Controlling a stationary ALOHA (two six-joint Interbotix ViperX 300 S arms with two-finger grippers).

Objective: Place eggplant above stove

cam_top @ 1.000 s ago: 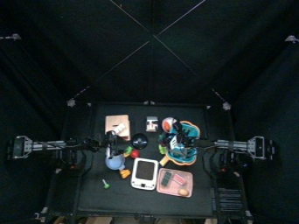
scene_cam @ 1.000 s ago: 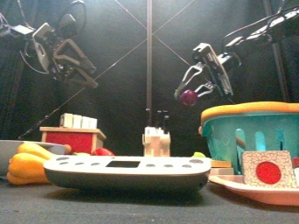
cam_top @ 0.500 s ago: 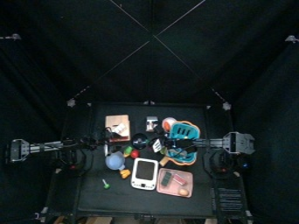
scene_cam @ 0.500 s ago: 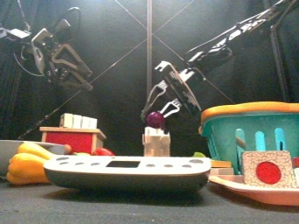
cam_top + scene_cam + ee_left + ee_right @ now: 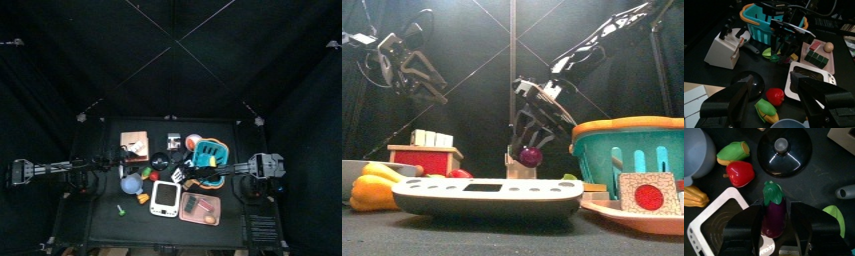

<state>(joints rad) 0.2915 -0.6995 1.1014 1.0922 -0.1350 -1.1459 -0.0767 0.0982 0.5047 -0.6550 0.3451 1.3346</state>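
Your right gripper carries the eggplant low over the crowded desk, jaws pinched on its glossy purple body.

From the right wrist view you see the eggplant's green cap pointing toward a round black lid with a grey knob; a smooth red apple and an ear of corn lie beside it, and the white stove's rounded corner sits just below. In the front view the eggplant hangs left of the ribbed teal basket. Your left gripper hangs raised at the left, jaws spread.
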